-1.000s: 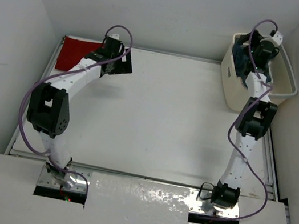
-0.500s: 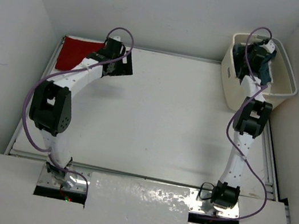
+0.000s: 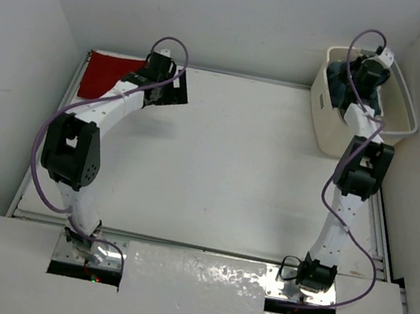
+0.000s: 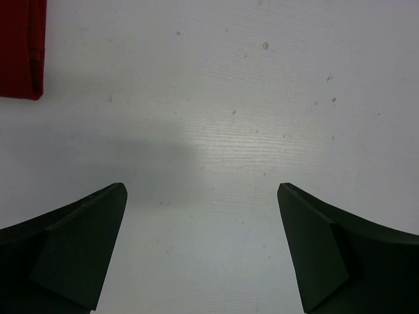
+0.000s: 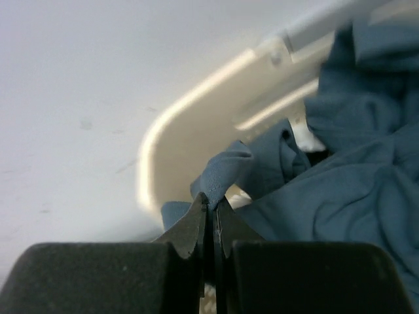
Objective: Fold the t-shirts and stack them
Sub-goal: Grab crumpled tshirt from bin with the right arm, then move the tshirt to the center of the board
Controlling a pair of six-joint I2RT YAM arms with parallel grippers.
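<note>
Right gripper (image 5: pixel 211 201) reaching into the cream laundry basket (image 5: pixel 196 111) at the far right corner of the table (image 3: pixel 231 177). Its jaws were clenched on a small raised fold of the slate blue-grey t-shirt (image 5: pixel 353 170), which lay crumpled inside the basket. The left gripper (image 4: pixel 201 190) hung released, jaws wide and holding nothing, over bare table just beside the red t-shirt (image 4: pixel 23 46), which lay as a flat rectangle at the far left corner. Only small bits of a white garment were visible beneath the blue-grey shirt. The step in hand was judged to be drawing the blue-grey shirt out of the basket. The pinch took only a thin ridge of cloth near the basket's rim, so a sound lift would rise straight and slowly until the trailing cloth cleared the wall. Only then would it carry toward the open middle of the table. A sideways drag risked catching the rim or tipping the basket, and so slight a pinch could slip.
</note>
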